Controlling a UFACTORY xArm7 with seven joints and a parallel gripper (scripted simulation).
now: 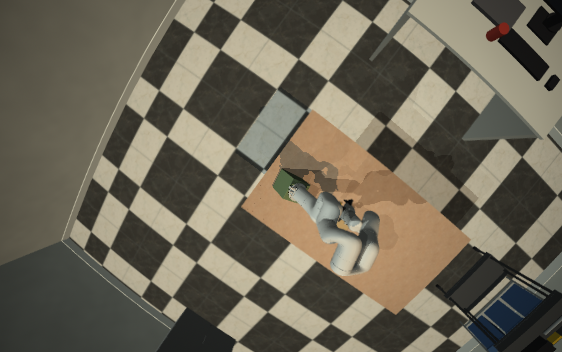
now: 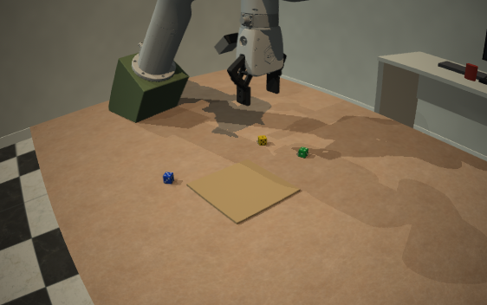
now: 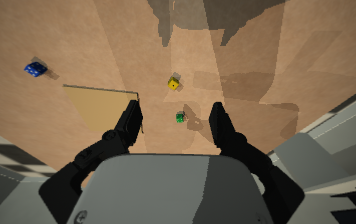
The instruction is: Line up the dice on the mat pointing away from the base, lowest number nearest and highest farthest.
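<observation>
The yellow die (image 2: 262, 140) (image 3: 173, 84) lies on the table; a face with one dark pip shows in the wrist view. The green die (image 2: 303, 152) (image 3: 180, 117) lies on the table to its right in the exterior view; its top number is too small to tell. The blue die (image 2: 168, 178) (image 3: 35, 69) lies on the table left of the mat, with white pips I cannot count surely. The tan square mat (image 2: 243, 195) (image 3: 95, 107) lies flat and bare. My gripper (image 2: 259, 97) (image 3: 176, 109) is open and empty, high above the table. The green die appears between its fingers in the wrist view, far below.
The green base block (image 1: 283, 184) (image 2: 126, 93) carries the arm at the back left in the exterior view. A white desk (image 1: 450, 30) (image 2: 405, 58) with a red cup (image 1: 498, 32) (image 2: 470, 72) stands beyond the table. Arm shadows fall across the table around the yellow and green dice.
</observation>
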